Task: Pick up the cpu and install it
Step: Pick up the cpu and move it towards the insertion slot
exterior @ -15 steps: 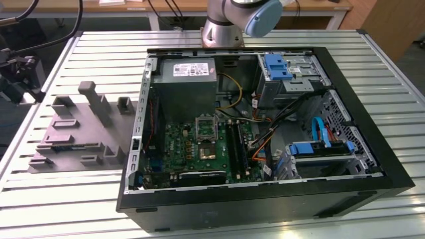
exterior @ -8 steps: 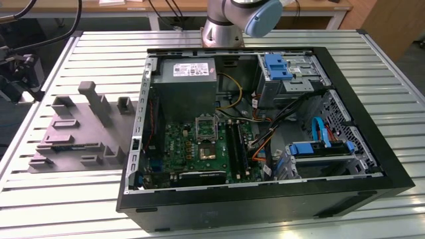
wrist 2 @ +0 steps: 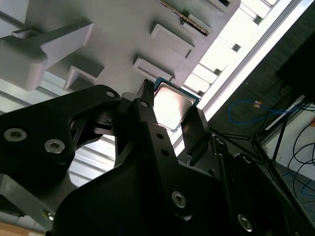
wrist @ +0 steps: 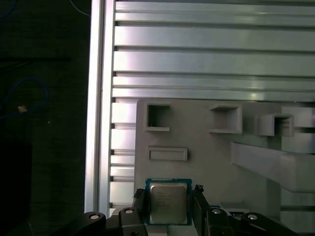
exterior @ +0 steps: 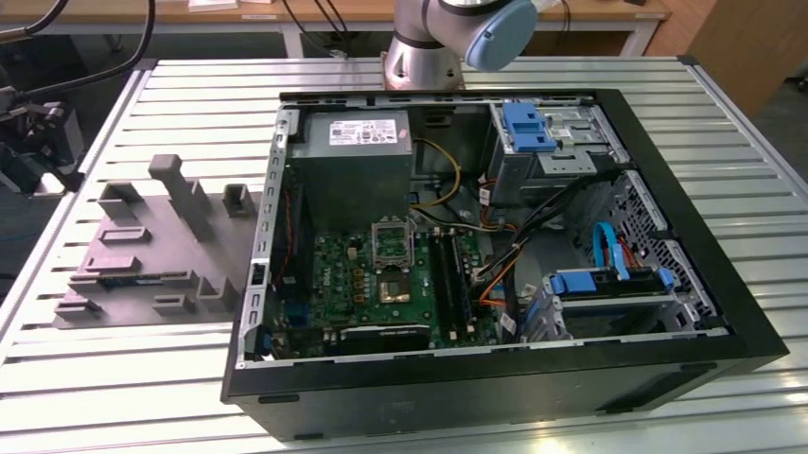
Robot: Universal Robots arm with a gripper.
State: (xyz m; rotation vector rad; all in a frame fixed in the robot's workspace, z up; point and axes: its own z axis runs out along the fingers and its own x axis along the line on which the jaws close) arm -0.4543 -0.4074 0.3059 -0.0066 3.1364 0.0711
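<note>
The cpu, a flat square chip with a shiny metal top and a thin blue-green edge, sits between my black fingers near a corner of the grey moulded tray. My gripper is shut on it, one finger against each of two opposite sides. In the second wrist view the cpu shows between the same fingers of the gripper, well above the tray. The chip is lifted off the tray.
In the exterior view the grey tray with upright blocks lies on the slatted metal table, at the exterior view's left of an open computer case. Inside are a green motherboard, drive cages and cables. The table edge runs close by the tray.
</note>
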